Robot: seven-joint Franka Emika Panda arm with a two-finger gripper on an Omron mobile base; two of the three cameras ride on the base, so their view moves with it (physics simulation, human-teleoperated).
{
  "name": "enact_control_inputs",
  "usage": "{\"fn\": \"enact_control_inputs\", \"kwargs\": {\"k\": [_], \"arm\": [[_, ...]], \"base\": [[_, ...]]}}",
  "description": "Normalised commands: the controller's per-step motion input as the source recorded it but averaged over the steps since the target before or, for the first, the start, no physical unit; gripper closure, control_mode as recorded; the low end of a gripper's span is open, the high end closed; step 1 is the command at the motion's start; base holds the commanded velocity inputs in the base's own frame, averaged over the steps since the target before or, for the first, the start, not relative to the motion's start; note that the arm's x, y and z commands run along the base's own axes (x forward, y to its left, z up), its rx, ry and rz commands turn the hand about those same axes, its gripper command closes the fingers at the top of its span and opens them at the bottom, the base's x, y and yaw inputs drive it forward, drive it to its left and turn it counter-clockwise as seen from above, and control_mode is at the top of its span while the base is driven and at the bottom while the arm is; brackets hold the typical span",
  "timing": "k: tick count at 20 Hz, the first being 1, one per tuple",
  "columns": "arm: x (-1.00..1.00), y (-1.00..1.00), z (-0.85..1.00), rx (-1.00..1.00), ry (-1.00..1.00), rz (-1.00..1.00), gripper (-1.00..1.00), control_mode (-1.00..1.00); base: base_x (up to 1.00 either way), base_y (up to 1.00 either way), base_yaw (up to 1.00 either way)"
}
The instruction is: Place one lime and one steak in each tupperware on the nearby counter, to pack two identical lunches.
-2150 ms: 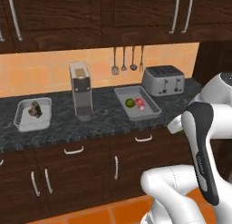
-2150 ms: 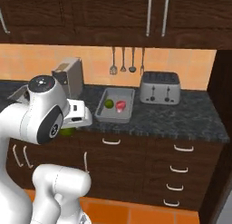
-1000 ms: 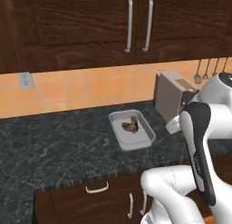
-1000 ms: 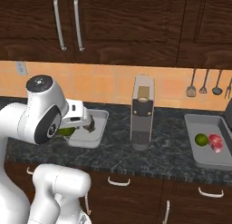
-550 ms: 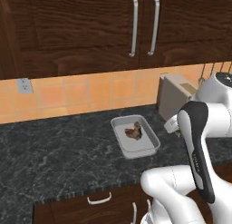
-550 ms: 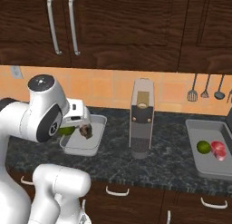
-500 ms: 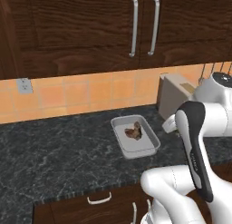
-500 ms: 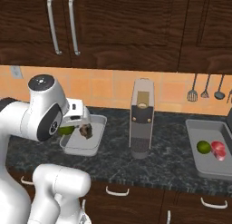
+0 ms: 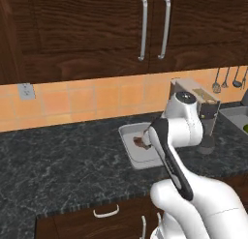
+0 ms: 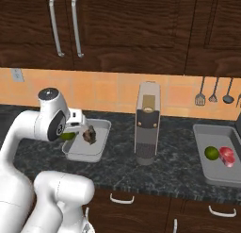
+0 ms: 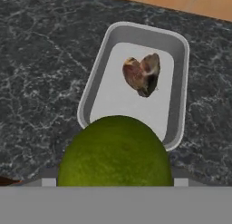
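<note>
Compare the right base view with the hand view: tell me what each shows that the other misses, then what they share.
Right base view alone: a second tupperware at far right holding a lime and a red steak, the tall appliance between the trays, hanging utensils and the upper cabinets.

Hand view alone: a close look down into the tray, showing the gripper's lime large in the foreground.

Shared: the near tupperware with a brown steak inside, the held lime, and the marbled counter.
</note>
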Motion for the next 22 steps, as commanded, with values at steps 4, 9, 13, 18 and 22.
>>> {"fn": "enact_control_inputs", "kwargs": {"k": [4, 9, 13, 18, 22], "arm": [[0.9, 0.24, 0.04, -0.02, 0.28, -0.04, 1.0, -1.0], [0.48, 0.01, -0.34, -0.01, 0.26, -0.01, 1.0, -1.0], [0.7, 0.01, -0.93, 0.0, 0.12, 0.0, 1.0, -1.0], [0.68, 0.09, -0.63, 0.0, 0.0, 0.0, 1.0, -1.0], [0.49, 0.04, -0.53, 0.0, 0.0, 0.0, 1.0, -1.0]], "base": [[0.0, 0.0, 0.0], [0.0, 0.0, 0.0], [0.0, 0.0, 0.0], [0.0, 0.0, 0.0], [0.0, 0.0, 0.0]]}}
